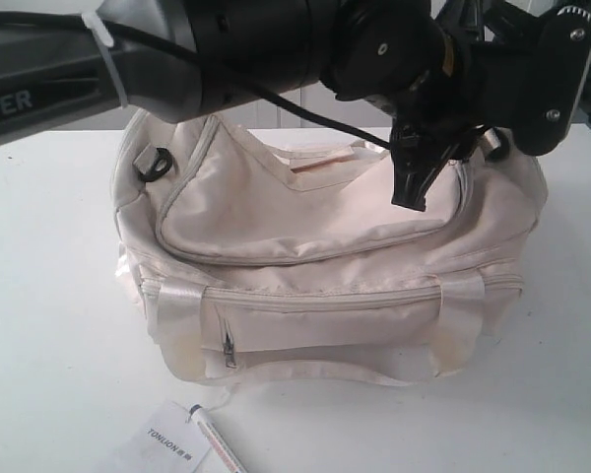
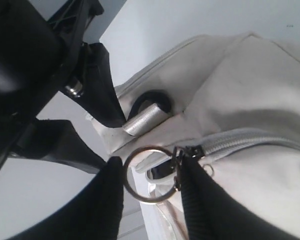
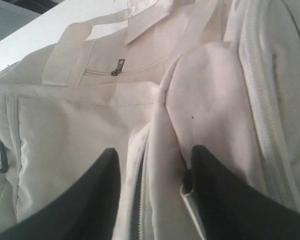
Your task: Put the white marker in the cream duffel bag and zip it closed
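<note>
White marker (image 1: 218,444): lies on the white surface (image 1: 49,325) at the bottom edge of the exterior view, left of centre, in front of the bag and outside it. It touches or just overlaps the paper tag (image 1: 164,445) printed "TONLION".
Cream duffel bag (image 1: 305,256): sits in the middle of the frame with its front zip pocket facing the camera.
Left pincer (image 1: 412,183): is outside the exterior view and points roughly sideways, well apart from the marker.
Left pincer's grasp (image 2: 151,161): the gold ring zipper pull (image 2: 150,200) lies between the two black fingers and meets one on each side. They appear closed against it, beside a black end ring (image 2: 161,96).
Right pincer (image 3: 154,150): fingers set apart over the bag's top, and a fold of cream fabric with a zip track fills the gap. It is not squeezing yet.
</note>
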Robot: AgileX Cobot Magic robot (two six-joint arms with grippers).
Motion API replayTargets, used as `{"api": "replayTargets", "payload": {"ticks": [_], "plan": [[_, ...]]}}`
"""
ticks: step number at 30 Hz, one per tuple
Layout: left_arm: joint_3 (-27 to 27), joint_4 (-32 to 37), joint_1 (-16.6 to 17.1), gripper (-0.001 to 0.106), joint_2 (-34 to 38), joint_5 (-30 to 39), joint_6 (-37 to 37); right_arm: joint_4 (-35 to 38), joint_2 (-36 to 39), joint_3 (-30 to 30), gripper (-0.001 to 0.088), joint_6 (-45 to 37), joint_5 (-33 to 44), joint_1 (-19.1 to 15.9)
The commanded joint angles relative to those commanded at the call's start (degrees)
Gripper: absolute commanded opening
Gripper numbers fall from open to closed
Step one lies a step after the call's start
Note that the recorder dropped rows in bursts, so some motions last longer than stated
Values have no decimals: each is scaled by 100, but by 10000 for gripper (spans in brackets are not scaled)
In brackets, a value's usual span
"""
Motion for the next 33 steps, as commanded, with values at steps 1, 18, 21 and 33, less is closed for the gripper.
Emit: {"api": "replayTargets", "payload": {"ticks": [1,18,21,33], "plan": [[0,0,0,0,0,0,0,12,0,0,435,0,23,0],[0,64,0,0,0,-91,13,-29,372,13,502,-175,508,237],[0,64,0,0,0,-233,13,-42,438,13,502,-175,542,261],[0,64,27,0,0,-304,1,28,699,13,379,-175,870,270]]}}
